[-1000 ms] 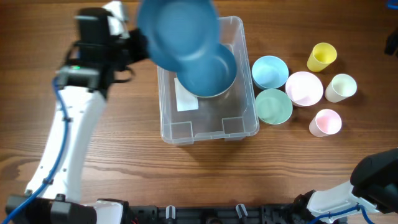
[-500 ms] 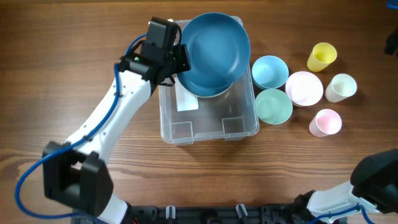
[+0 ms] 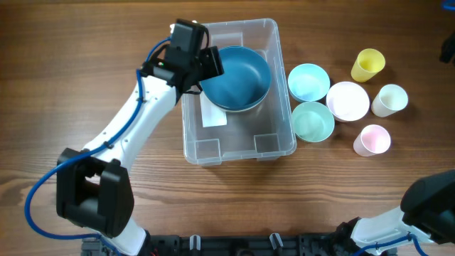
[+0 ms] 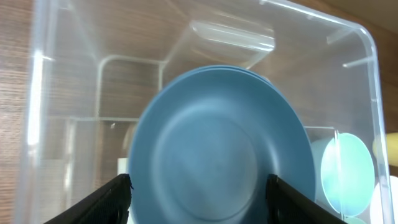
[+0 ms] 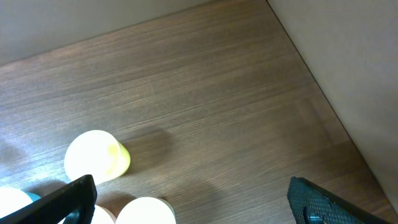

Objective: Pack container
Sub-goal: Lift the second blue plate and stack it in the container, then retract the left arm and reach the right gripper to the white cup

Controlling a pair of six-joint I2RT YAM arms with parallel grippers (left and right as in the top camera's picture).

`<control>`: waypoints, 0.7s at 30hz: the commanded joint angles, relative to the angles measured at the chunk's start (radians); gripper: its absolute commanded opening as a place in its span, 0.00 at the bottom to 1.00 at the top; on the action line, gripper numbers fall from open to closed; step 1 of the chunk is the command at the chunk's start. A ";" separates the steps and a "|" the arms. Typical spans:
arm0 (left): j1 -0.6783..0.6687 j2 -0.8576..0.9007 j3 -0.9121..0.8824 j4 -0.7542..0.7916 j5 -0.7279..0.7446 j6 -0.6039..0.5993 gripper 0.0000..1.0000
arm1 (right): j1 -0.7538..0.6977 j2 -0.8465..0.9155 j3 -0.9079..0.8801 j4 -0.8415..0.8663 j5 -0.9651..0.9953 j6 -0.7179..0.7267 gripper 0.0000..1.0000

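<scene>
The container (image 3: pixel 239 148), a clear plastic bin with a white label (image 3: pixel 213 116) on its base, stands mid-table. A dark blue bowl (image 3: pixel 238 77) lies in its far half, and a second rim shows just under it. My left gripper (image 3: pixel 207 64) hovers over the bin's left wall at the bowl's edge. In the left wrist view the left gripper (image 4: pixel 199 200) is open, its dark fingers (image 4: pixel 115 198) wide apart with the blue bowl (image 4: pixel 217 155) below them inside the container (image 4: pixel 62 74). The right gripper (image 5: pixel 193 200) is open over bare table with nothing between its fingers.
Right of the bin sit a light blue bowl (image 3: pixel 308 82), a green bowl (image 3: pixel 313 121) and a pink bowl (image 3: pixel 348 100). Beyond them are a yellow cup (image 3: pixel 367 65), a pale cup (image 3: pixel 389 100) and a pink cup (image 3: pixel 372 140). The right arm (image 3: pixel 426 206) is at the front right corner.
The left arm swung in from the left and brought the blue bowl down into the bin onto the bowl there. Its jaws then opened off the bowl. The right arm stayed still.
</scene>
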 commanded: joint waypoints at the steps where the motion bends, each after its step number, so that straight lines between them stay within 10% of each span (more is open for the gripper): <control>1: 0.088 -0.047 0.084 -0.024 -0.006 -0.002 0.69 | 0.002 0.017 -0.009 0.002 0.014 -0.006 1.00; 21: 0.700 -0.001 0.109 -0.245 -0.010 0.005 0.82 | 0.002 0.017 -0.009 0.002 0.014 -0.006 1.00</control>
